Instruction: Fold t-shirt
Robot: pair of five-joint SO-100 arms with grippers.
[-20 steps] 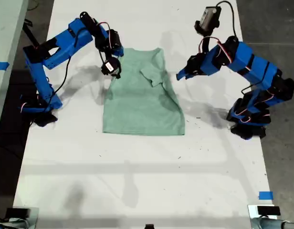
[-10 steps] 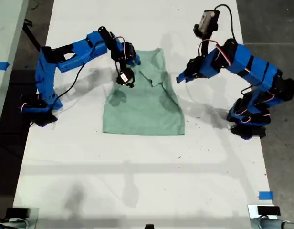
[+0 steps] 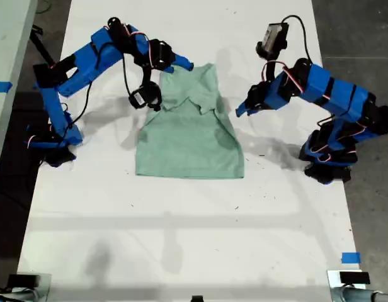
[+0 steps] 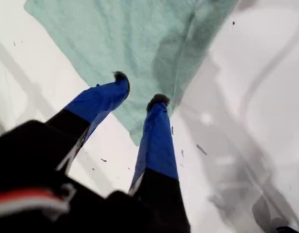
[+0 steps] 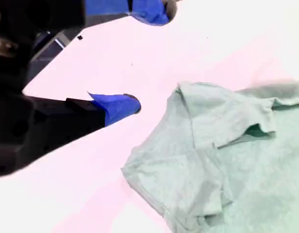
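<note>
The pale mint-green t-shirt (image 3: 188, 141) lies flat on the white table, hem toward the exterior view's bottom, with a sleeve folded inward over its chest. My first gripper (image 3: 239, 111) is on the arm at the exterior view's right and hovers just off the shirt's edge. In the first wrist view it (image 4: 140, 89) is open over the t-shirt (image 4: 125, 39), with nothing between its fingers. My second gripper (image 3: 180, 65), on the other arm, sits at the shirt's collar end. In the second wrist view it (image 5: 149, 56) gapes wide over bare table beside the t-shirt (image 5: 237, 179).
The white table (image 3: 181, 239) runs well below the shirt in the exterior view. The two arm bases (image 3: 52, 148) (image 3: 326, 167) stand at its side edges. A blue tape mark (image 3: 350, 258) lies near the exterior view's lower right, with dark floor beyond both sides.
The arm with my second gripper swung out over the shirt's upper part, then pulled back to its collar end. The arm with my first gripper barely shifted.
</note>
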